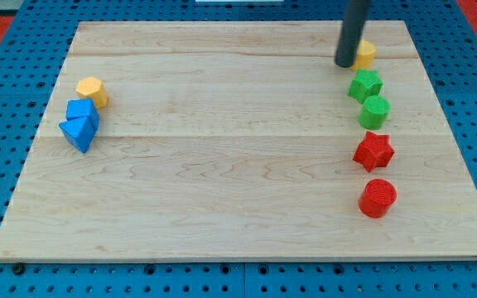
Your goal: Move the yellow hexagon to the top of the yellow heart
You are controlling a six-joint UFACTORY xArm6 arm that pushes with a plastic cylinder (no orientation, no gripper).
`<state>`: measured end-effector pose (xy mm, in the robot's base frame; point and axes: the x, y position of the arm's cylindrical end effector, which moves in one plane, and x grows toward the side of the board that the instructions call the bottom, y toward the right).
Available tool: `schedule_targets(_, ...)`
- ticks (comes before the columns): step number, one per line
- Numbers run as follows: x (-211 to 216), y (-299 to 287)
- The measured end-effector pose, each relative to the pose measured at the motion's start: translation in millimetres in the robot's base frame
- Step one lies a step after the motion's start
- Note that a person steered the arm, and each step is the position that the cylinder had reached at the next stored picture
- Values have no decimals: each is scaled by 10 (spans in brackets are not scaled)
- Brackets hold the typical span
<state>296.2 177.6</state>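
Your arm carries no fingers at all, so there is nothing to open or close and nothing held; it ends in a straight dark rod, and my tip (344, 64) sits near the view's top right of the wooden surface (222, 182). The tip stands right at the left side of a yellow block (364, 54), which it partly hides; whether the two actually touch cannot be told, and the block's shape is hard to make out behind the rod, though it looks like the yellow heart.

The yellow hexagon (92, 89) is far across the surface, at the view's left, well apart from the tip. Just below it lie a blue block (82, 112) and a blue triangle (77, 132), pressed close together, with the hexagon touching or nearly touching the upper one.

Down the view's right side you see a column below the yellow block: a green star (365, 85), a green block (375, 111) of rounded shape, a red star (373, 151), and a red cylinder (378, 198) at the bottom.
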Motion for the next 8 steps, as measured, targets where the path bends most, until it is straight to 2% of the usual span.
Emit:
schedule_targets(1, 51, -395)
schedule_targets(3, 52, -2023)
schedule_targets(5, -162, -3594)
schedule_targets(6, 89, -4126)
schedule_targets(7, 594, -4193)
schedule_targets(8, 780, -4117)
